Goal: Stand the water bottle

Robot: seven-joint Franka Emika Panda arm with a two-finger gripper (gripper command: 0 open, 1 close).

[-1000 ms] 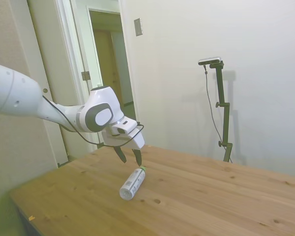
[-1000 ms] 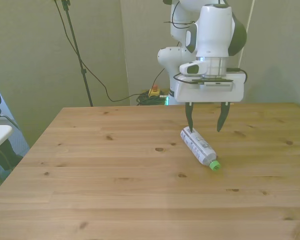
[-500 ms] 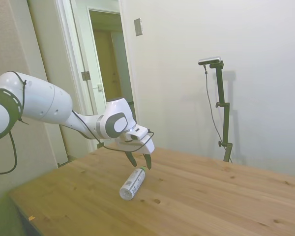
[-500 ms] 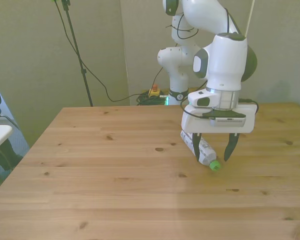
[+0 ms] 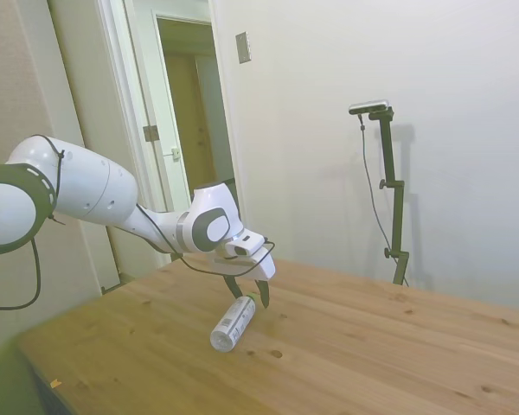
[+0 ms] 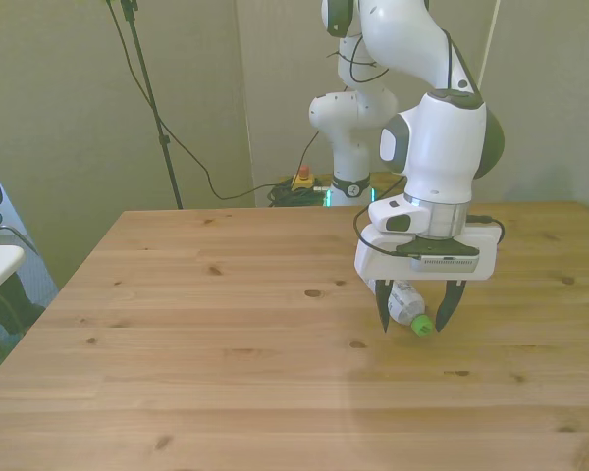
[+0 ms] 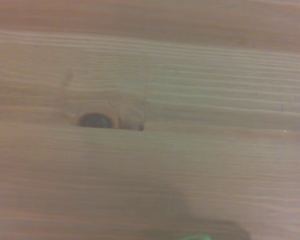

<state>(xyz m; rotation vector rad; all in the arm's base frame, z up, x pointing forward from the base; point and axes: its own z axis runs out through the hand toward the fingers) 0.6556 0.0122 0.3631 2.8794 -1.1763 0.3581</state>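
Note:
The water bottle lies on its side on the wooden table, a small clear bottle with a white printed label. Its green cap points toward the near edge in the front view. My gripper is open and low over the cap end, one finger on each side of the neck, not closed on it. In the side view the gripper hangs at the bottle's far end. The wrist view shows blurred wood with a dark knot and a sliver of green cap at the frame's edge.
The table top stretches wide toward the front view's left. A doorway stands behind the arm in the side view. Cables and a second stand rise behind the table's far edge.
The gripper has come down and moved along the bottle from its base end to the cap end, now straddling the neck. The bottle has not moved.

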